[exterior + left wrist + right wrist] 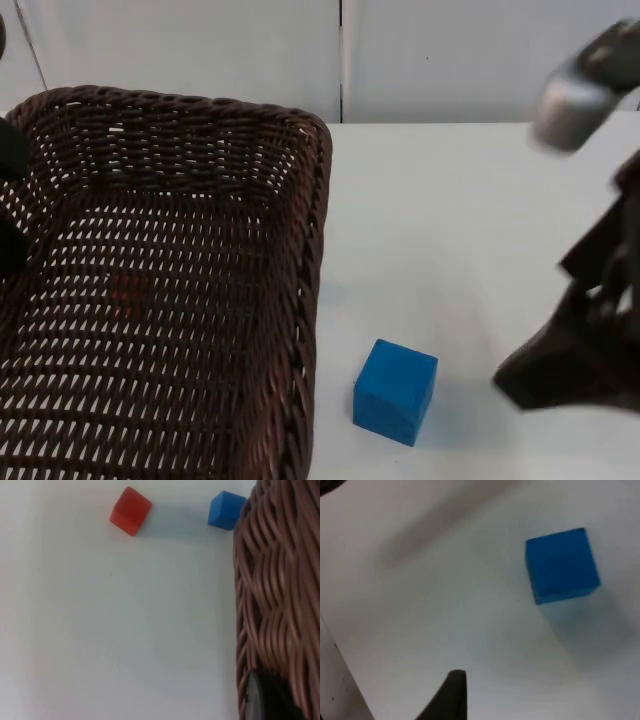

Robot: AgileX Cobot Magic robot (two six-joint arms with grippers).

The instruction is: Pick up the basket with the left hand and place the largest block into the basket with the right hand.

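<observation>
The dark brown wicker basket (318, 250) hangs above the table at the left, close under the top camera. My left gripper (8, 200) is shut on its left rim; in the left wrist view the woven basket wall (280, 605) runs beside a black fingertip (260, 700). A blue block (395, 390) rests on the table just right of the basket and is seen from close up as the blue block (562, 565) in the right wrist view. My right gripper (515, 382) hovers well above the table, to the right of that block and apart from it.
A red block (130, 510) lies on the table near the blue block (226, 510); in the top view a red patch (125, 290) shows faintly through the basket's weave. The grey partition wall (450, 60) closes the far side. White table lies between the block and the right arm.
</observation>
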